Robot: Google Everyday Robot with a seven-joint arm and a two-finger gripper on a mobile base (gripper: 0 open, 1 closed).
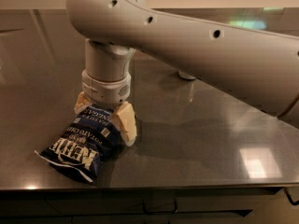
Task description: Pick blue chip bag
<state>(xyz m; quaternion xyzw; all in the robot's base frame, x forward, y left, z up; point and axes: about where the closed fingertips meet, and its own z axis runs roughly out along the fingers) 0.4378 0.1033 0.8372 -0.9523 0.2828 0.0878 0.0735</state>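
The blue chip bag (79,146) lies flat on the dark metal table (210,139) near its front left edge, white lettering facing up. My gripper (103,118) points straight down over the bag's far end. Its two tan fingers are open and straddle that end, the left finger (81,104) at one side and the right finger (126,125) at the other, low against the table. The bag's far end is partly hidden under the wrist. The bag rests on the table.
My thick grey arm (210,45) crosses the view from the right. A can (187,73) stands behind it at the back, mostly hidden. The table's front edge (187,186) runs just in front of the bag.
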